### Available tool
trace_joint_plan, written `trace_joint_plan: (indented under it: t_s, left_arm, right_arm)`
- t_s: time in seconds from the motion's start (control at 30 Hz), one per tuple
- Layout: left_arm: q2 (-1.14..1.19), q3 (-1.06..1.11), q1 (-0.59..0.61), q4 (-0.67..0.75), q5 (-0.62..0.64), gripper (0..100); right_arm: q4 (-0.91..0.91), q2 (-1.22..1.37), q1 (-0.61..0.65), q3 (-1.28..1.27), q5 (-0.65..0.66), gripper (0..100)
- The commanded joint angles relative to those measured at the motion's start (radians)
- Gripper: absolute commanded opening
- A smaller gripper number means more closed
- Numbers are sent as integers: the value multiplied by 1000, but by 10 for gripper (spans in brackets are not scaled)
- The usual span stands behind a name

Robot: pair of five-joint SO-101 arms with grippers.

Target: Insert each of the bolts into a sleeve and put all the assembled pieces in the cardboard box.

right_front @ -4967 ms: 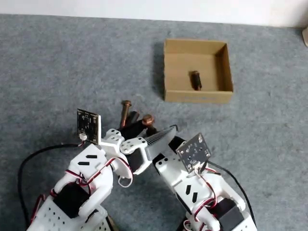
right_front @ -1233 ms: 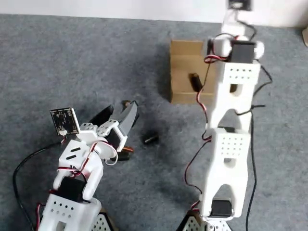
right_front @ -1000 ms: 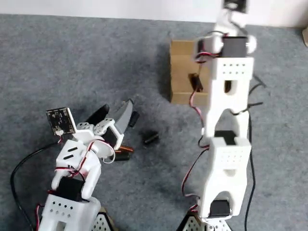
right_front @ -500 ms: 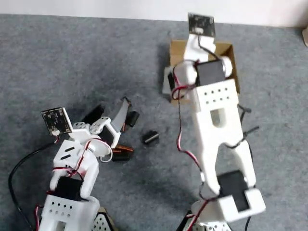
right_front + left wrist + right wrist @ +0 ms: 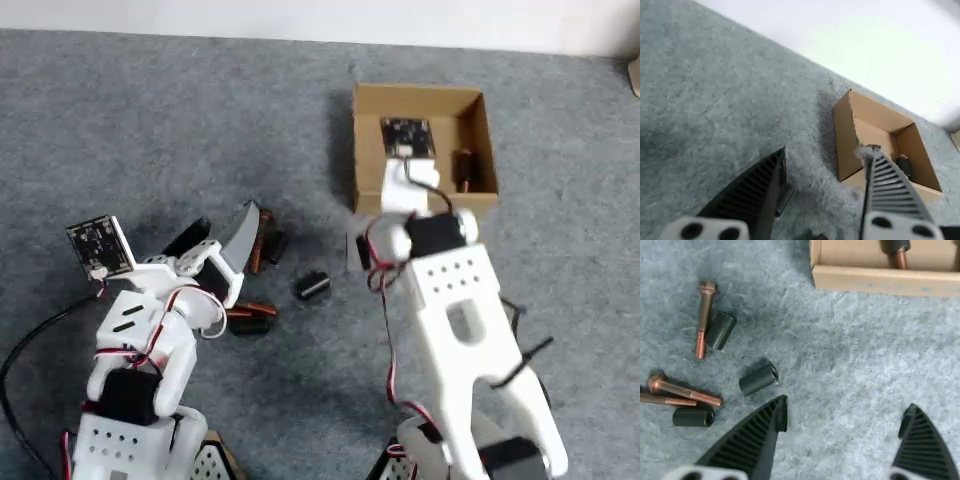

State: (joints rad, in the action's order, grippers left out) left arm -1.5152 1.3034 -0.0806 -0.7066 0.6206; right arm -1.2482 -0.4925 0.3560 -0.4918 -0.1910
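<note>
Bolts (image 5: 256, 309) and sleeves (image 5: 312, 286) lie loose on the carpet (image 5: 120, 120) in the high view, so most of the job is not done. A moment ago the right arm (image 5: 450, 300) was stretched out over the box (image 5: 420, 95). Now it has pulled back toward the pile, and a finished piece (image 5: 463, 170) lies inside the box by its right wall. The box has also been nudged a little to the right. I think that drop is done and the next bolt is due. The left gripper (image 5: 215, 238) has slid a bit to the left and hangs wide apart, right by one bolt and sleeve. The arms are apart, with bare carpet between them around one lone sleeve. The box sits near the far carpet edge, by the white strip (image 5: 300, 15), so a hard push could be trouble. In the left wrist view, that gripper's fingers are spread, open carpet lies ahead, and the box stands beyond with the piece in it. In the right wrist view, the right gripper (image 5: 847, 405) is wide apart and holds nothing, above bare carpet. I count three bolts and three sleeves loose, the nearest sleeve just beside one finger. The box's near wall is farther off, and I think it is a lip to lift over.
</note>
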Motion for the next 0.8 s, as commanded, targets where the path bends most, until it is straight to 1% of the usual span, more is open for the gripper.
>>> trace_joint_plan:
  t_s: [0.0,0.07,0.13,0.23,0.33,0.4,0.57,0.63,0.77]
  left_arm:
    - [2,-110,7,-66,5,245]
    - [2,-142,7,-103,5,245]
    - [4,-174,15,-135,8,245]
    - [5,-197,74,-149,8,245]
    - [61,-242,151,-150,8,245]
    - [156,-294,176,-153,8,245]
    - [501,-443,180,-157,11,245]
    - [624,-490,180,-180,11,245]
    - [754,-565,183,-238,9,245]
  right_arm:
    - [130,-93,39,-128,21,329]
    - [171,-116,88,-193,31,329]
    - [179,-125,147,-237,117,329]
    - [217,-124,245,-285,250,329]
    - [280,-124,275,-328,321,329]
    - [318,-124,277,-341,374,329]
    - [334,-122,277,-348,615,329]
    - [332,-122,275,-348,718,329]
    - [331,-119,274,-349,891,329]
